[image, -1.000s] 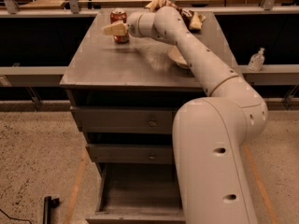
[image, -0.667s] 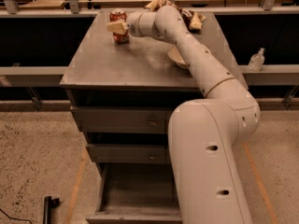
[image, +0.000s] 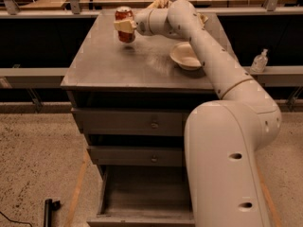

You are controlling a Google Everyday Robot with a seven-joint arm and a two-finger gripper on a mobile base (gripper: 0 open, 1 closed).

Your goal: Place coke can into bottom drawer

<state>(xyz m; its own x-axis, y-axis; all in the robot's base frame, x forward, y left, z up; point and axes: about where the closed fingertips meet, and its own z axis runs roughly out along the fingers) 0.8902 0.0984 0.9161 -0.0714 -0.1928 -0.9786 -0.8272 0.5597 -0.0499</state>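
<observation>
The coke can [image: 124, 16], red with a silver top, is held in my gripper [image: 125, 26] above the far left part of the cabinet top [image: 118, 65]. The gripper's pale fingers [image: 122, 26] are shut around the can's middle, and the can is lifted clear of the surface, with its shadow below it. The bottom drawer [image: 142, 193] stands pulled open at the foot of the cabinet, its plain grey inside showing. My arm hides the drawer's right part.
A white bowl [image: 185, 56] sits on the cabinet top to the right, under my arm. A brown chip bag [image: 158, 4] lies at the far edge. Two shut knobbed drawers [image: 152, 124] are above the open one. A sanitizer bottle [image: 259, 60] stands on the right ledge.
The can has been lifted off the cabinet top and carried a little to the right, held in the gripper. The arm has swung with it.
</observation>
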